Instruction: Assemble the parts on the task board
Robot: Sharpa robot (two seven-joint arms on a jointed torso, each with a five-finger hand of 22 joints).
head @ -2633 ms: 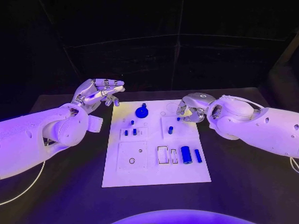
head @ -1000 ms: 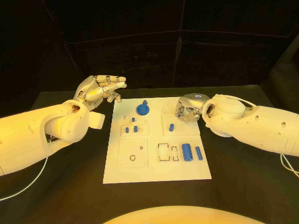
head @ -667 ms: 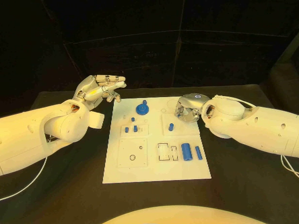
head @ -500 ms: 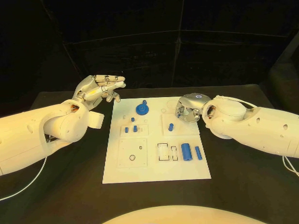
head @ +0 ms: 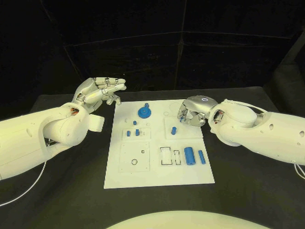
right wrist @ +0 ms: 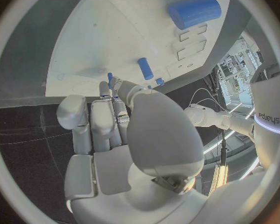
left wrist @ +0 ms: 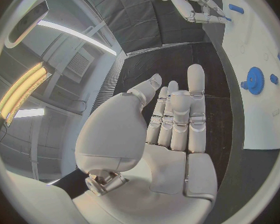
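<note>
The white task board (head: 159, 167) lies in the middle of the black table. A blue gear (head: 145, 112) sits at its far end, with small blue pegs (head: 132, 132) in front of it and another peg (head: 174, 129) to the right. A thick blue cylinder (head: 189, 155) and a slim blue bar (head: 201, 157) lie at the near right. My right hand (head: 192, 113) hovers over the board's far right part, fingers curled down. In the right wrist view it (right wrist: 115, 129) pinches a small blue peg (right wrist: 110, 77) at its fingertips. My left hand (head: 97, 93) is raised beyond the board's far left corner and holds nothing.
Rectangular slots (head: 170, 156) and a round hole (head: 134, 162) show in the board's near half. Bare black table (head: 70, 191) lies on both sides of the board. The left wrist view shows the gear (left wrist: 254, 80) and my right hand (left wrist: 193, 2) across the board.
A small blue piece that showed on the board under my right fingertips 2.6 s ago is now tucked into that hand. Both hands have barely moved over the last second.
</note>
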